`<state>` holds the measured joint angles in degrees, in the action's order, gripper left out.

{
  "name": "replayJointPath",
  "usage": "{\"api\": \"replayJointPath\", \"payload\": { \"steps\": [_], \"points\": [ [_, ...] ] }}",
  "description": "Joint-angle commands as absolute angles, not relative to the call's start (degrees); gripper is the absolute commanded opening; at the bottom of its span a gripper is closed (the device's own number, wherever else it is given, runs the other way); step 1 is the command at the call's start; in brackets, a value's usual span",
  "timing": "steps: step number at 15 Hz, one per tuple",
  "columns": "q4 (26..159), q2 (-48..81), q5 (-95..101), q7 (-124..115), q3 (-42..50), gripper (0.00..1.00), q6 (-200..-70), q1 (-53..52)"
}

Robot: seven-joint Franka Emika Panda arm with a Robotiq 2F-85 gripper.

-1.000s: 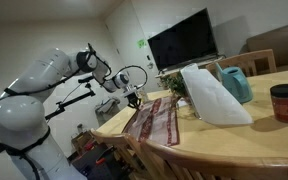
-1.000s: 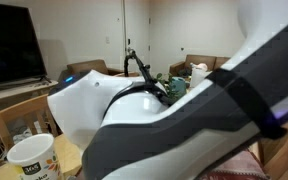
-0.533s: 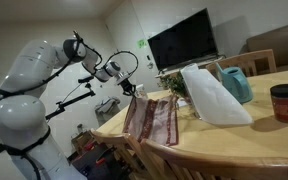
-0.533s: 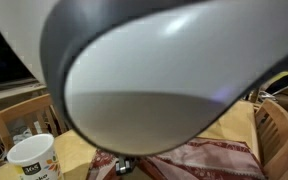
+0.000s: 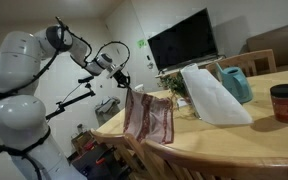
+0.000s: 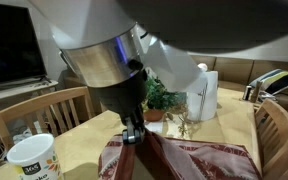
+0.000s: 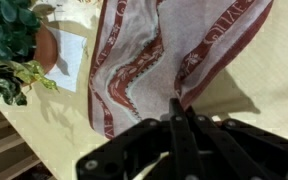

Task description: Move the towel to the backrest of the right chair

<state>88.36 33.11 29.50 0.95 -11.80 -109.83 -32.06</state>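
The towel (image 5: 149, 118), whitish with dark red stripes, hangs from my gripper (image 5: 128, 87) above the table's near end, its lower part still by the tabletop. It also shows in an exterior view (image 6: 206, 160) and in the wrist view (image 7: 144, 50). My gripper (image 6: 134, 136) is shut on the towel's upper edge; in the wrist view the fingers (image 7: 178, 106) are pinched together on the cloth. A light-brown chair with a wide curved top rail (image 5: 216, 158) stands at the table's front and shows at the right edge of an exterior view (image 6: 272, 125).
On the wooden table (image 5: 254, 135) stand a stiff white bag (image 5: 214, 95), a potted plant (image 5: 174, 84), a teal jug (image 5: 235, 82) and a black-lidded jar (image 5: 284, 102). A white cup (image 6: 30, 158) stands near a slatted chair (image 6: 39, 108). Another chair (image 5: 250, 62) is at the far end.
The arm has risen and swung back, lifting the gripped end of the towel off the table. The towel lay flat before and now hangs down from the gripper.
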Motion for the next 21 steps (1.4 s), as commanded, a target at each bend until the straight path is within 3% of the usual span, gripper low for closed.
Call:
{"api": "replayJointPath", "payload": {
  "steps": [1, 2, 21],
  "points": [
    [96.11, 24.93, 32.22, -3.61, -11.53, 0.01, -109.64, -33.06],
    [90.58, 30.18, 30.78, -0.9, -12.13, 0.03, -109.55, -32.28],
    [90.48, 21.4, 37.04, -6.56, -12.55, 0.01, -106.13, -34.78]
  ]
}}
